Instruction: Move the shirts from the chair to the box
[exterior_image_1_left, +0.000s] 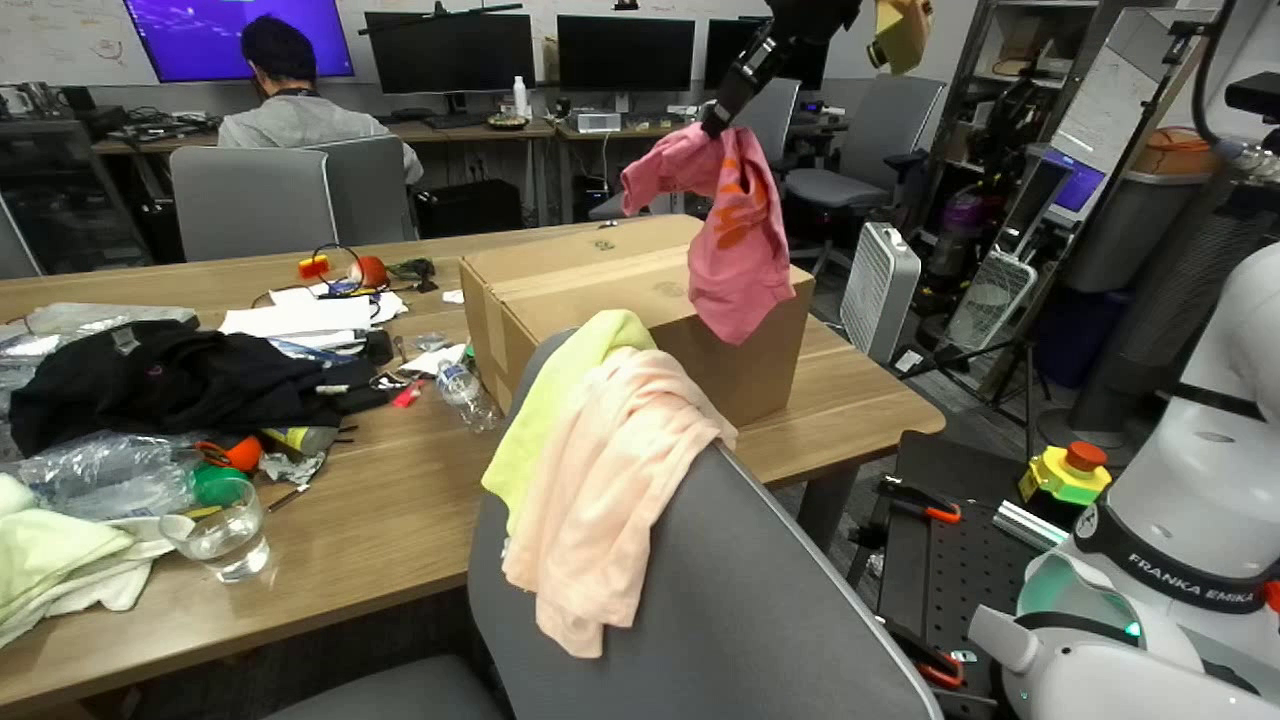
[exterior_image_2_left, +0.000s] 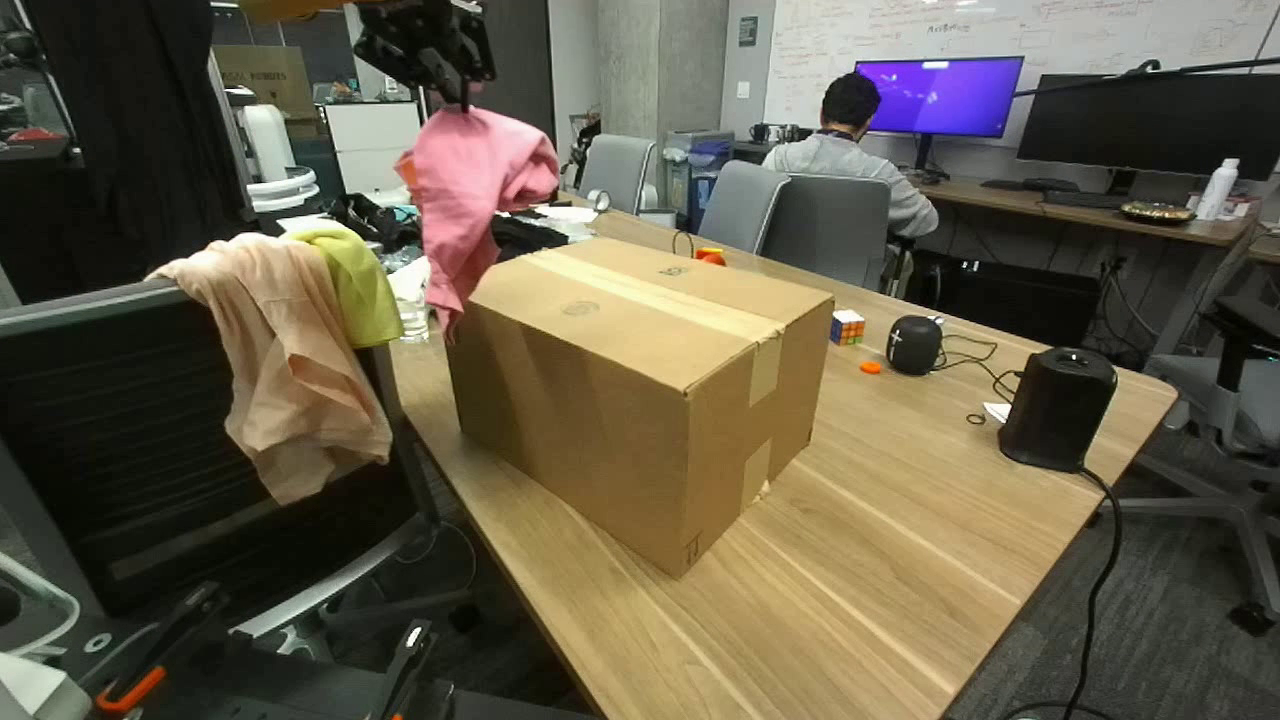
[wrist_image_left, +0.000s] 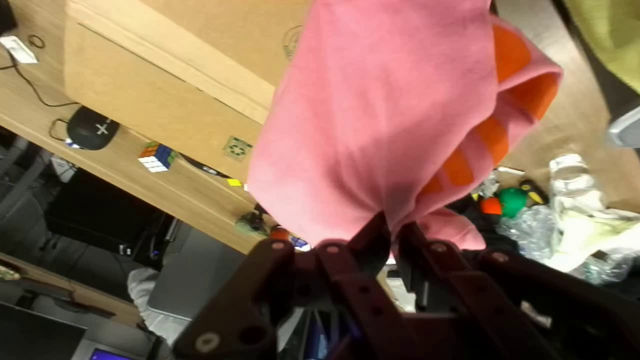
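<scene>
Across a wooden table (exterior_image_2_left: 880, 560), saw the cardboard box (exterior_image_2_left: 640, 420) standing with its top taped down. Found the pink shirt (exterior_image_1_left: 735, 260) hanging near the box's upper edge, on the side nearer the chair (exterior_image_1_left: 700, 590), from a bunched fold pinched narrowly in the gripper (wrist_image_left: 395, 227); could not tell whether touching the cardboard. Noted the yellow shirt (exterior_image_2_left: 355, 290) and the peach shirt (exterior_image_1_left: 610, 490) draped over the chair's back, near the box. Judged all three light, soft and limp, hard to damage, but apt to swing and trail below the grip. Seemed best to take each remaining one by a raised fold at the top, then lift above the box before letting go.
</scene>
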